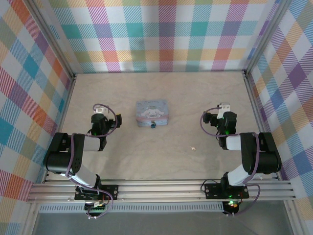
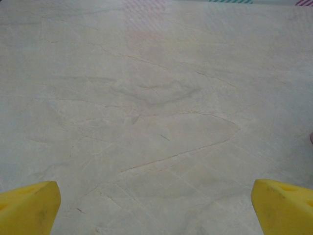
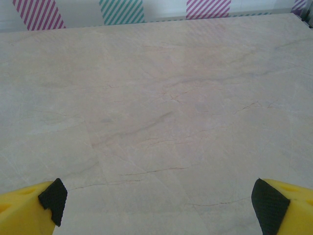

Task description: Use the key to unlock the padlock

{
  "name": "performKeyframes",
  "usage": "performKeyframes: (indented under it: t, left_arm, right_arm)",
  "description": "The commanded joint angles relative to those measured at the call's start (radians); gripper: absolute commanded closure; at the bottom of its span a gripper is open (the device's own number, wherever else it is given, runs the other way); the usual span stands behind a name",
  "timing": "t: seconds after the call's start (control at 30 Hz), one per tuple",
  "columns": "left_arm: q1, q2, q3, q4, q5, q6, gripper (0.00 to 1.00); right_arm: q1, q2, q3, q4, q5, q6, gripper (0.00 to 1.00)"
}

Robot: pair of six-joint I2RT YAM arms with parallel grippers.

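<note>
table (image 2: 156, 98): matt veined stone-look surface | tin (image 1: 151, 111): smooth printed metal

Tin (image 1: 152, 111) mid-table (padlock (image 1: 153, 125) at front), open tabletop (image 1: 161, 156) around

A: From where does the top camera look?
B: From high above the near edge, down on the whole worktop (image 1: 161, 156), facing the far checked wall (image 1: 161, 34).
A: And the wrist cameras?
B: Each sits low and close over the bare worktop, looking forward between its own yellow jaws. All three views share that worktop.
</note>
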Motion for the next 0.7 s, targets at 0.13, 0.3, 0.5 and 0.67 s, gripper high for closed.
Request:
performKeyframes:
  t: [0.13, 0.3, 0.5, 0.67]
  left_arm:
    - [0.010, -0.200, 0.039, -0.189, -0.019, -0.019, 0.04]
    - [0.010, -0.404, 0.106, -0.394, 0.019, -0.128, 0.00]
    - [0.010, -0.461, 0.281, -0.697, 0.140, -0.329, 0.00]
    - [0.001, -0.485, 0.268, -0.713, 0.283, -0.561, 0.00]
  right_arm:
    - [0.001, -0.097, 0.038, -0.127, 0.035, 0.024, 0.00]
    - [0.000, -0.245, 0.126, -0.454, 0.048, 0.088, 0.00]
    - [0.024, -0.362, 0.307, -0.920, -0.020, 0.232, 0.00]
    - [0.042, -0.436, 0.371, -1.142, -0.176, 0.372, 0.04]
